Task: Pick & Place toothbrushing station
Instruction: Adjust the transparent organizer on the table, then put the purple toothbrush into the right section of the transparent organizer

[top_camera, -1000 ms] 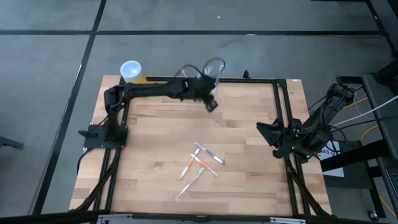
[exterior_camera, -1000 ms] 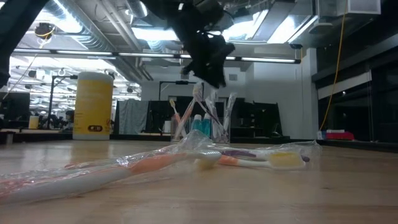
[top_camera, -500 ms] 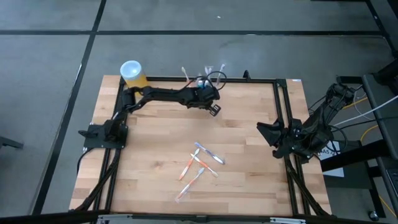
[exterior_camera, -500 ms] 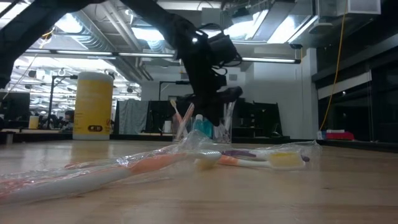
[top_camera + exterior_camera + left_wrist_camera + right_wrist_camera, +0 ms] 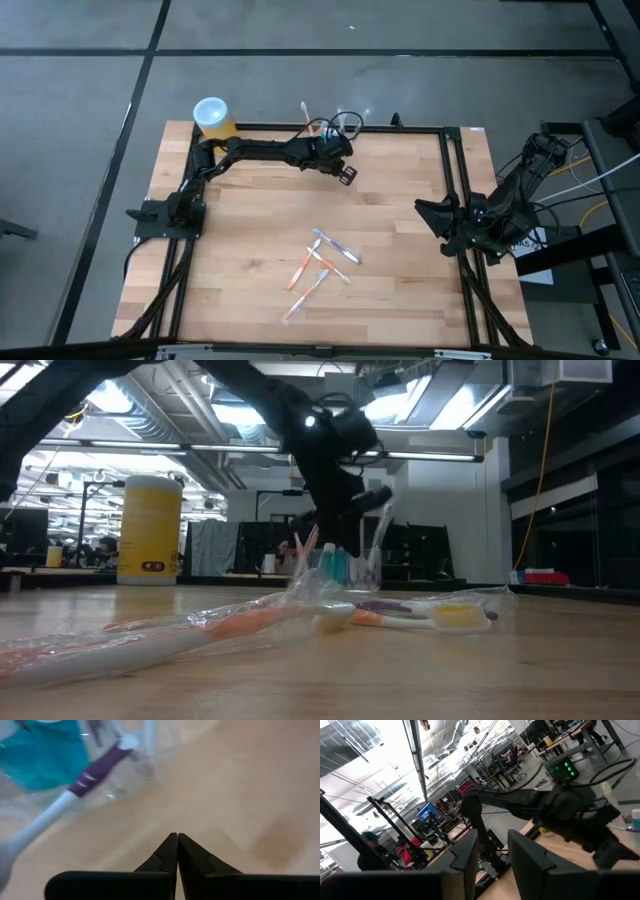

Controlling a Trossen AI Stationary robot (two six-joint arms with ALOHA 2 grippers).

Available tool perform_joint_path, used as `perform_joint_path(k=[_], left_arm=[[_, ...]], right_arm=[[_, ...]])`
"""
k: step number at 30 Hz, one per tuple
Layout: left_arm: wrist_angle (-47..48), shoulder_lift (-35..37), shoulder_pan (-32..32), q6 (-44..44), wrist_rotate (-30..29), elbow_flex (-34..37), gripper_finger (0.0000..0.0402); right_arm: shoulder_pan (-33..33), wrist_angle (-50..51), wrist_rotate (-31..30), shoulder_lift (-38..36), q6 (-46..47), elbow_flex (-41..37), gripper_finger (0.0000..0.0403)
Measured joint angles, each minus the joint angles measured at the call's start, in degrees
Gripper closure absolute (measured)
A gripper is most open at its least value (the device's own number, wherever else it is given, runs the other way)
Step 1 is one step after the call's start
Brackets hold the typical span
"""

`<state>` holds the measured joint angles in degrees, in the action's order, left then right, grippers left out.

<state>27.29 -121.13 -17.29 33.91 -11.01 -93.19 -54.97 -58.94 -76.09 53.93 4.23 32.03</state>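
The toothbrushing station [image 5: 325,125] is a clear holder with toothbrushes and a teal item in it, standing at the table's far edge. It also shows in the low view [image 5: 345,565] and the left wrist view [image 5: 45,760]. My left gripper [image 5: 347,175] is shut with nothing between its fingertips [image 5: 177,837], low over bare wood just on the near side of the holder. My right gripper [image 5: 425,210] waits raised at the table's right side, open [image 5: 492,845]. My left gripper's shut fingertips hold nothing and point slanting down at the wood beside the holder. Whether the hand touches the holder's wall [image 5: 378,535], I cannot tell; the hand itself hides that place.
Several wrapped toothbrushes [image 5: 322,262] lie loose in the middle of the table, close in the low view [image 5: 300,620]. A yellow canister with a white top [image 5: 212,115] stands at the far left corner. A black frame [image 5: 455,170] runs around the table.
My left gripper has come down toward the holder at the far edge, rolled about its own axis, and its fingers have come together on nothing. The holder has been disturbed: its toothbrushes now lean differently from before.
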Motion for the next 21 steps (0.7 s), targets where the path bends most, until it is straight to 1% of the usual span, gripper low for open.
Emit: perform_joint_path(k=[4,7,9,12,14,18,21], left_arm=[[3.2,4.1,2.8,0.0,-0.3,0.1,0.0394],[6.0,7.8,4.8,-1.4,-5.4,0.1,0.0394],[5.9,9.7,5.7,-2.8,-9.5,0.1,0.0394],[8.3,13.0,5.8,-2.9,-10.5,0.1,0.0394],[12.1,15.2,5.8,-2.2,-11.8,0.0,0.0394],[23.2,19.5,7.0,-1.5,-17.1,0.0,0.0394],[32.2,21.3,9.0,-1.5,-17.5,0.0,0.0394]], right_arm=[[0.0,0.0,0.0,0.0,0.0,0.0,0.0294],[0.0,0.0,0.0,0.0,-0.1,0.0,0.0294],[0.0,0.0,0.0,0.0,-0.3,0.0,0.0294],[0.0,0.0,0.5,0.0,-0.3,0.0,0.0294],[-0.2,0.0,1.1,0.0,0.0,0.0,0.0294],[-0.7,0.2,1.0,0.1,0.5,0.0,0.0294],[-1.2,0.2,0.5,0.1,0.4,0.0,0.0294]])
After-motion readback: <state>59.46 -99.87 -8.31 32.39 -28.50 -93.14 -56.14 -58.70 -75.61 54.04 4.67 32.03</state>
